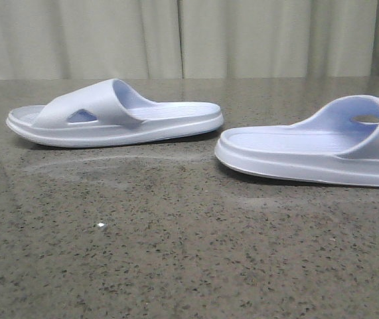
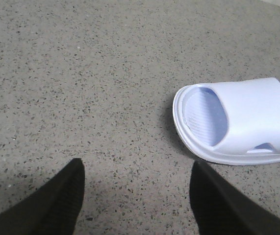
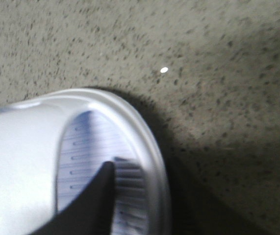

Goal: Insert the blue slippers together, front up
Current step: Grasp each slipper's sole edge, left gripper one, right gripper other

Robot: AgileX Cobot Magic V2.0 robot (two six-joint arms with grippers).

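Observation:
Two pale blue slippers lie sole-down on the speckled stone table. One slipper [image 1: 116,113] lies at the left. The other slipper [image 1: 322,143] lies at the right, cut off by the picture's edge. Neither gripper shows in the front view. My left gripper [image 2: 137,196] hangs open over bare table, with the open end of a slipper [image 2: 242,122] just beyond one of its fingers [image 2: 213,200]. My right gripper [image 3: 144,188] has one dark finger [image 3: 98,200] over the ribbed footbed of a slipper [image 3: 22,156], close to its rim. Shadow hides the second finger.
The table [image 1: 176,239] is dark granite. Pale curtains [image 1: 176,36] hang behind its far edge. A small white speck [image 1: 101,226] lies on the table near the front.

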